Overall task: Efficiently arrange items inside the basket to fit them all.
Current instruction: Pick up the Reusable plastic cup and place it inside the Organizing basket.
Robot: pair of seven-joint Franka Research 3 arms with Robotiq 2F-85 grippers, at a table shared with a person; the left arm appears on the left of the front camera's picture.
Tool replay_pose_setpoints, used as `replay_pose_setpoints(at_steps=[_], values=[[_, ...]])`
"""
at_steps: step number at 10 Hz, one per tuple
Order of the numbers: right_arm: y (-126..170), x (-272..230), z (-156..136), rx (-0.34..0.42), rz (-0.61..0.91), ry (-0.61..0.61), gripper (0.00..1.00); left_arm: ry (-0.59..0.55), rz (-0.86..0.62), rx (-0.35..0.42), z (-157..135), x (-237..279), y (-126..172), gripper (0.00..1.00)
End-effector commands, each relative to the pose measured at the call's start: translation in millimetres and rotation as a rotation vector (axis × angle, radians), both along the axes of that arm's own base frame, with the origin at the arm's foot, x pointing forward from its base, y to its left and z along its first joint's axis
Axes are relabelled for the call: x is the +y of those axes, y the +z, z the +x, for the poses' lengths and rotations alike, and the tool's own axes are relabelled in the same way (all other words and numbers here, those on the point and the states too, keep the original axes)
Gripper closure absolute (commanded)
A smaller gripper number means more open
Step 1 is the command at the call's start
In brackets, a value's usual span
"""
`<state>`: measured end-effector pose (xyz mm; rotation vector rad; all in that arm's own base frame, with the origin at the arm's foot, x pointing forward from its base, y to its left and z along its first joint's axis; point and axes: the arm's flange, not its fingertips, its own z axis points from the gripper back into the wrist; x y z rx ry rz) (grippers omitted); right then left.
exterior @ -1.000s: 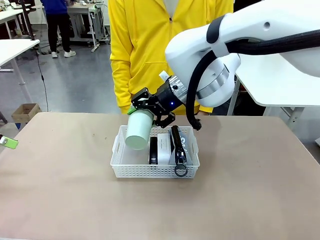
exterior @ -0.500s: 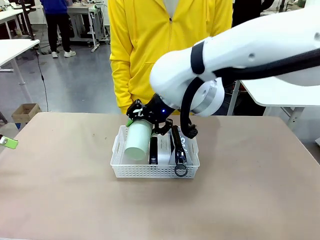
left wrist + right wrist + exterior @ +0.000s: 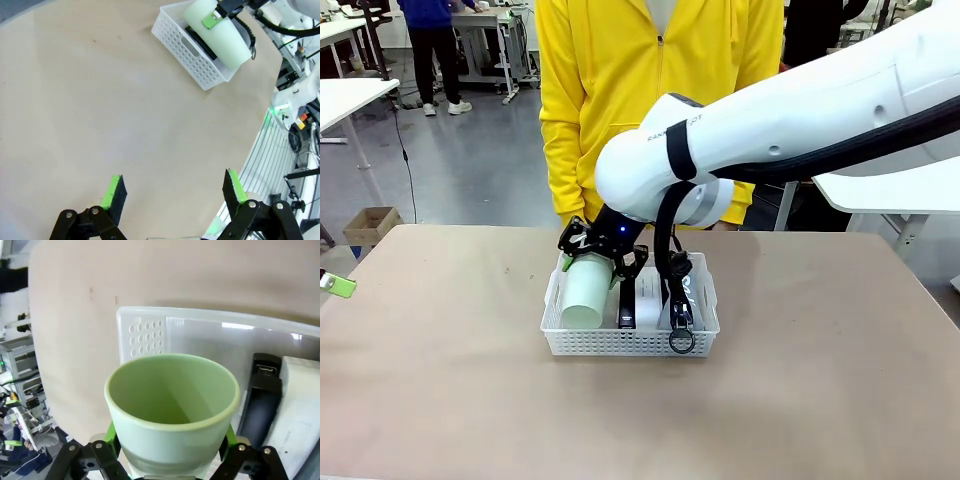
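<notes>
**Inspector:** Nearest first. Left gripper?

**Assistant:** Fingers spread wide, nothing between them, above bare tabletop, well apart from the basket.

**Inspector:** Basket contents?

**Assistant:** Black stapler near the middle, small white box just beside it, grey zippered pouch at the right end, its ring over the front rim.

**Inspector:** Right gripper?

**Assistant:** Pinching the pale green cup, tilted, mouth toward the wrist camera, low in the basket's left end.

**Inspector:** Beyond?

**Assistant:** A person in a yellow jacket.
</notes>
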<state>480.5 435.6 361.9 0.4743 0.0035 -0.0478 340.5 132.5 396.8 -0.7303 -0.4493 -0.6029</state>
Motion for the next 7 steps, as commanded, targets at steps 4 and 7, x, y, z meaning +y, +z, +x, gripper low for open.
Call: replay_pose_setpoints(at_steps=[4, 7], values=[[-12.8, 29.4, 16.9, 0.048, -0.094, 0.007, 0.09, 0.005, 0.009, 0.004, -2.7, -0.6, 0.5, 0.0], [-29.7, 27.6, 23.2, 0.072, -0.137, -0.001, 0.09, 0.005, 0.009, 0.004, -2.7, -0.6, 0.5, 0.0]])
